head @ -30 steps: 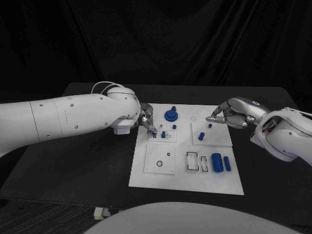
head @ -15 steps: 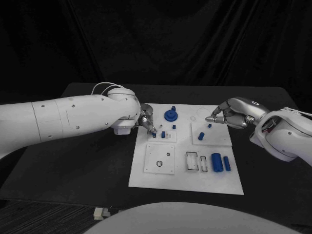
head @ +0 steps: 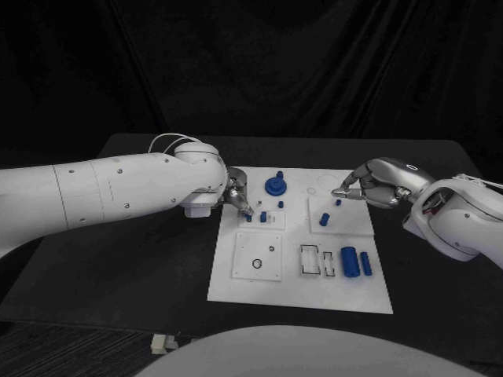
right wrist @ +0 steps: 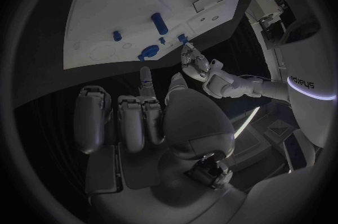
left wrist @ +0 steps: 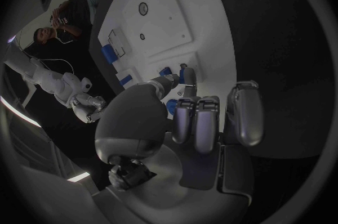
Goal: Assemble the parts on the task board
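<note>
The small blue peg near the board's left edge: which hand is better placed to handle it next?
Probably the left hand. Its fingers are already at the small blue peg, while the right hand sits across the task board at its far right edge.

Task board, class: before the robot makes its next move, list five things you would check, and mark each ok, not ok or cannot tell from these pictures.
1. Task board lies flat on the table: ok.
2. Left hand is at the board's left edge, fingertips by a small blue peg: ok.
3. Left hand actually holds that peg: cannot tell; the fingers hide the contact.
4. Right hand is over the board's far right corner with fingers curled: ok; whether it holds anything: cannot tell.
5. Large blue cylinder and the slimmer one lie unplaced near the slots: not ok, assembly unfinished.
</note>
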Controlling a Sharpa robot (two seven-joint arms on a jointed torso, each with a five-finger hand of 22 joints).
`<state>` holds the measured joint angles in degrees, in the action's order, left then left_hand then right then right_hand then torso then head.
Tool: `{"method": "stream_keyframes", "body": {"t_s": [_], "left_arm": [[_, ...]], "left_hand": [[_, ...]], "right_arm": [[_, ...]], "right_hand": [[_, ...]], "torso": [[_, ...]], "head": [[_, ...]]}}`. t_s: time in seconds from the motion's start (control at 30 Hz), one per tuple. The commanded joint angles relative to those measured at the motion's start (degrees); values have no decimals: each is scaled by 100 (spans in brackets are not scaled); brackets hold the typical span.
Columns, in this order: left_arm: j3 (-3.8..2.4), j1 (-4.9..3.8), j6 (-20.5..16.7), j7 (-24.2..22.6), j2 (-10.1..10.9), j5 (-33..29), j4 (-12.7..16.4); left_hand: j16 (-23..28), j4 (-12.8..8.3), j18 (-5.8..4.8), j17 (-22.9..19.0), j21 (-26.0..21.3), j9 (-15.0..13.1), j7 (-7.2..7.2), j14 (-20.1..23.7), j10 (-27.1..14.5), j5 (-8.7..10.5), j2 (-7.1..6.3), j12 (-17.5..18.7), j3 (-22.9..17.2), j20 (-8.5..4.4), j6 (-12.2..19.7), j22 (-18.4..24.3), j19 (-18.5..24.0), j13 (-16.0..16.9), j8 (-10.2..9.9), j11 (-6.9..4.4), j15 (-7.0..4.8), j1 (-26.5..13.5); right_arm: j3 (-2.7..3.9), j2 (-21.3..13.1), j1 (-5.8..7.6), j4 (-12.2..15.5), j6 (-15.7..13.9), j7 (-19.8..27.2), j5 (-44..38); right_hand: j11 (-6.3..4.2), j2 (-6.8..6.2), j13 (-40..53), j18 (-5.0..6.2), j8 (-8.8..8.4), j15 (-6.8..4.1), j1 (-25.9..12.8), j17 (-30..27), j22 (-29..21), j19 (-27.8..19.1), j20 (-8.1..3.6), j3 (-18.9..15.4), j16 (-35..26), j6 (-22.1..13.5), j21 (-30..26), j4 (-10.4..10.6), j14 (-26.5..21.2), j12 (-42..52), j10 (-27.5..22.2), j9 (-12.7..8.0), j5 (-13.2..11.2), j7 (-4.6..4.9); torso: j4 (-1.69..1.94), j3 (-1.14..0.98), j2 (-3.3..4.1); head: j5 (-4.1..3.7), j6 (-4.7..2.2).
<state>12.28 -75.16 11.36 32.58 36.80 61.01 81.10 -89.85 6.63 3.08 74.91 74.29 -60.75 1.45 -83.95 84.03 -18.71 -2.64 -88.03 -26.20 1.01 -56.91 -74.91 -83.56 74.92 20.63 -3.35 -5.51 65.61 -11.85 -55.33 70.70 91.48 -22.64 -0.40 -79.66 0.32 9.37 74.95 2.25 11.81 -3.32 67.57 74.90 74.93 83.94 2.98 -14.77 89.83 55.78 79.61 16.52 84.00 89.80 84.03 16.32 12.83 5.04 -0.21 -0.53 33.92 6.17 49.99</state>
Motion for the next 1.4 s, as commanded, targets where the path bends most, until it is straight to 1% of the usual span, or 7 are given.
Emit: {"method": "stream_keyframes", "body": {"t_s": [0.03, 0.6, 0.87, 1.2, 1.27, 1.37, 1.4], "left_arm": [[-4, 11, 79, -31, -14, -3, -3], [-4, 13, 128, -35, 26, -3, 42], [-4, 14, 147, -37, 37, -3, 38], [-4, 14, 156, -45, 28, -3, 46], [-4, 14, 164, -47, 24, -3, 44], [-4, 14, 182, -53, 21, -3, 38], [-4, 14, 188, -54, 20, -3, 36]], "left_hand": [[-15, -59, 24, 1509, -47, 9, -11, -605, 456, 34, 49, 36, -47, 7, 50, -1063, 45, 1313, -42, 57, 11, -24], [-15, -181, 25, 1509, -61, 71, -4, -605, 447, -172, 58, 48, -116, 15, 40, -1063, 50, 1304, -104, 61, 16, -1], [-15, -184, 25, 1509, -62, 72, -4, -605, 446, -179, 58, 49, -118, 15, 37, -1063, 50, 1303, -103, 61, 17, -1], [-15, -183, 27, 1509, -75, 76, -2, -605, 431, -195, 64, 75, -120, 16, 7, -1060, 55, 1282, -97, 64, 18, -22], [-15, -174, 28, 1509, -81, 81, -1, -605, 423, -188, 63, 87, -112, 18, -12, -1059, 58, 1272, -95, 66, 20, -52], [-15, -141, 28, 1509, -87, 103, -5, -605, 415, -50, 61, 102, -77, 22, -36, -1059, 59, 1259, -109, 65, 22, -140], [-15, -99, 30, 1509, -97, 120, -9, -605, 411, 160, 74, 108, -33, 25, -58, -1058, 62, 1254, -118, 64, 24, -213]], "right_arm": [[4, -1, -21, -2, 16, -78, -11], [4, 10, -33, -19, 39, -88, -11], [4, 0, -33, -13, 37, -94, -11], [4, 3, -34, -12, 41, -104, -11], [4, 6, -34, -13, 41, -106, -11], [4, 5, -34, -11, 43, -110, -11], [4, 5, -34, -10, 43, -111, -11]], "right_hand": [[31, 12, 1505, 46, 28, 42, 31, 1447, 1144, 34, 50, -39, -35, 30, -38, 3, 578, 20, 597, 9, 22, 4], [32, 18, 1505, 48, 29, 43, 41, 1442, 1141, 30, 50, -42, -40, 32, -47, 3, 576, 20, 597, 10, 27, 4], [32, 20, 1503, 48, 29, 43, 50, 1442, 1141, 30, 51, -43, -40, 33, -47, 1, 576, 17, 595, 10, 29, 4], [32, 26, 1491, 49, 29, 44, 75, 1440, 1139, 27, 52, -46, -41, 34, -54, -2, 575, 6, 584, 10, 35, 4], [32, 26, 1491, 49, 29, 44, 75, 1440, 1139, 27, 52, -46, -41, 34, -54, -2, 575, 6, 584, 10, 35, 4], [32, 29, 1482, 50, 28, 44, 91, 1435, 1138, 25, 52, -48, -46, 34, -59, -5, 573, -2, 577, 11, 40, 4], [32, 29, 1482, 50, 28, 44, 91, 1435, 1138, 25, 52, -48, -46, 34, -59, -5, 573, -2, 577, 11, 40, 4]], "torso": [[0, 0, 0], [-1, 0, -1], [0, 1, -2], [-3, 2, -3], [-2, 1, -2], [1, 0, -1], [1, 0, -1]], "head": [[-2, 1], [30, 1], [12, 1], [33, 1], [36, 1], [29, 1], [30, 1]]}}
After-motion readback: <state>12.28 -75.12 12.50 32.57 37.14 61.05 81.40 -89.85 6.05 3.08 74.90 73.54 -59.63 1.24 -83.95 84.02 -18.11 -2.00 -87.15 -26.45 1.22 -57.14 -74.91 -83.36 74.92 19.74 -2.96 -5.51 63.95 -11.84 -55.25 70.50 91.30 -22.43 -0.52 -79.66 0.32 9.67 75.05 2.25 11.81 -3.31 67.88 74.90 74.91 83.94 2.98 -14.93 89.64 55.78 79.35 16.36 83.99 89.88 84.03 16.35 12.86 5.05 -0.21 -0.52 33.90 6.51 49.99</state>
